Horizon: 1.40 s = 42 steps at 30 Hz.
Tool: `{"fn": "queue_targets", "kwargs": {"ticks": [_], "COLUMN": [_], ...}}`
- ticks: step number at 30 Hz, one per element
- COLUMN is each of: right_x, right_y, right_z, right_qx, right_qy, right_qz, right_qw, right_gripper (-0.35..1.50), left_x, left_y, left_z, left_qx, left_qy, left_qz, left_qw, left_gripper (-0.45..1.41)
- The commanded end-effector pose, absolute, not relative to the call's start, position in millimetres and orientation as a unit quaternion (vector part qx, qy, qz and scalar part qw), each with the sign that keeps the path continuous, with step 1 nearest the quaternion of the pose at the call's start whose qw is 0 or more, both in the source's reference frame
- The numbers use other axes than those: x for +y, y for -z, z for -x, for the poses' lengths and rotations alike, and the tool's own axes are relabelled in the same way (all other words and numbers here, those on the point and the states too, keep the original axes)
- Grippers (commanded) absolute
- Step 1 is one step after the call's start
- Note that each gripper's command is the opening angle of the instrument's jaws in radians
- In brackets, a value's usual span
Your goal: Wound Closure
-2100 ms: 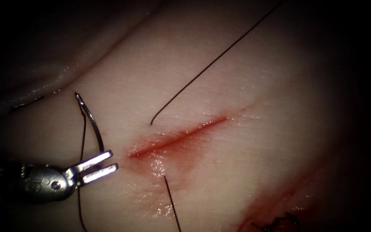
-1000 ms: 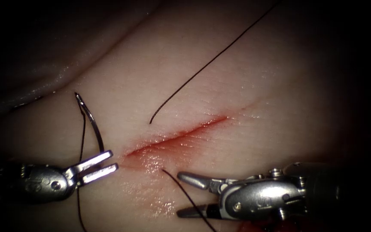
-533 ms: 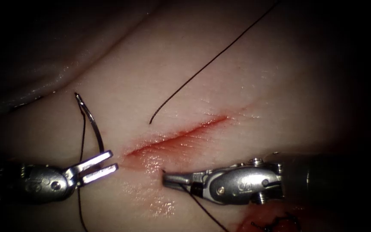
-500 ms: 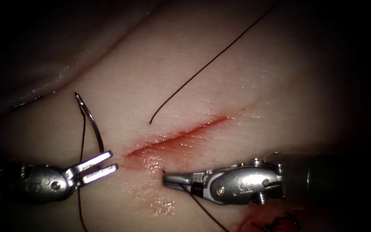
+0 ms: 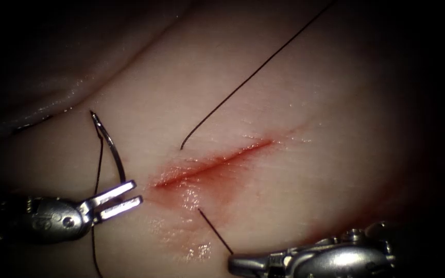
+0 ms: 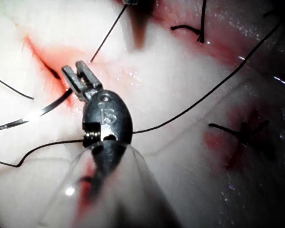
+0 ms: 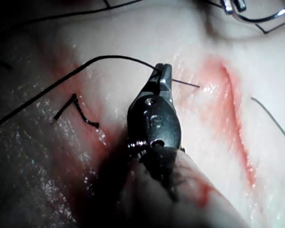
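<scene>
**One stitch threaded through the cut, no knot on it yet**

Endoscope view: the left hand [image 5: 123, 198] sits at the left end of the cut [image 5: 215, 163], its two jaws close together and gripping the needle [image 5: 110, 146] near one end of its curve. The needle stands free above the tissue [image 5: 294, 103], not in it, arching up and away to the far left, with thread [image 5: 98, 170] hanging beside it. A strand [image 5: 256, 74] enters the tissue on the far side of the cut, and a short strand [image 5: 213, 229] leaves it on the near side, so one pass across the wound looks made. No knot sits over this cut, and its edges lie unjoined along their length. The right hand [image 5: 238, 265] lies at the near right, jaws closed where the near strand meets them; half a second ago it was at the exit point, and it has since drawn back towards the near edge with the strand running taut to it.

Left wrist view: the left hand [image 6: 78, 73] clamps the needle [image 6: 28, 116] beside red fluid [image 6: 45, 64]. Finished stitches [image 6: 242, 130] with cut ends lie on a neighbouring wound.

Right wrist view: the right hand [image 7: 164, 71] is closed on the thread [image 7: 109, 59], a short span of which runs to the skin near the cut [image 7: 235, 114]. Another tied stitch [image 7: 78, 114] lies beside it.

Judged so: neighbouring closures done; this one awaits tying and probably further stitches.
</scene>
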<state>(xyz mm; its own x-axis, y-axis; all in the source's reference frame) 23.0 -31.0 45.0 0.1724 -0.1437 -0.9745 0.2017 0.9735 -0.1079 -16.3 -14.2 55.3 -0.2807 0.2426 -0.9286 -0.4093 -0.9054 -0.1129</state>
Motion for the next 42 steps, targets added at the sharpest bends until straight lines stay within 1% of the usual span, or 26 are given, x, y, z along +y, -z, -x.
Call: {"fn": "queue_targets", "kwargs": {"ticks": [1, 8, 9, 12, 14, 22, 25, 34, 37, 41, 42], "right_x": [-33.1, -35.4, -34.7, -33.4, -31.8, -28.6, -27.2, -24.8, -24.6, -24.2, -24.3], "right_y": [-44, -41, -42, -43, -44, -48, -50, -55, -55, -56, -56], "right_z": [-23.4, -22.2, -22.4, -22.8, -23.5, -25.5, -27.0, -30.1, -30.3, -29.9, -29.8], "right_qx": [0.634, 0.632, 0.634, 0.641, 0.641, 0.632, 0.625, 0.615, 0.614, 0.611, 0.612], "right_qy": [0.118, 0.137, 0.13, 0.116, 0.101, 0.088, 0.081, 0.075, 0.073, 0.068, 0.066], "right_qz": [-0.03, -0.045, -0.042, -0.029, -0.023, -0.004, 0.005, 0.022, 0.024, 0.024, 0.028], "right_qw": [0.763, 0.762, 0.761, 0.758, 0.761, 0.77, 0.776, 0.784, 0.786, 0.788, 0.787], "right_gripper": [-0.35, -0.35, -0.08, 0.93, 1.2, 1.21, 1.18, 1.18, 0.96, 0.89, 0.69], "left_x": [-14.8, -14.7, -14.8, -14.8, -14.8, -14.8, -14.9, -15.1, -15.1, -15.1, -15.1], "left_y": [-56, -56, -56, -56, -56, -56, -56, -56, -56, -56, -56], "left_z": [16.8, 16.8, 16.8, 16.9, 16.9, 17.1, 17.4, 17.8, 17.8, 17.8, 17.9], "left_qx": [0.073, 0.071, 0.072, 0.071, 0.071, 0.072, 0.074, 0.07, 0.07, 0.07, 0.07], "left_qy": [-0.797, -0.797, -0.797, -0.798, -0.798, -0.798, -0.798, -0.798, -0.798, -0.798, -0.799], "left_qz": [0.564, 0.563, 0.564, 0.563, 0.562, 0.562, 0.56, 0.562, 0.562, 0.562, 0.561], "left_qw": [0.204, 0.206, 0.205, 0.205, 0.205, 0.206, 0.207, 0.207, 0.207, 0.207, 0.206], "left_gripper": [-0.45, -0.45, -0.45, -0.45, -0.45, -0.45, -0.45, -0.45, -0.45, -0.45, -0.45]}}
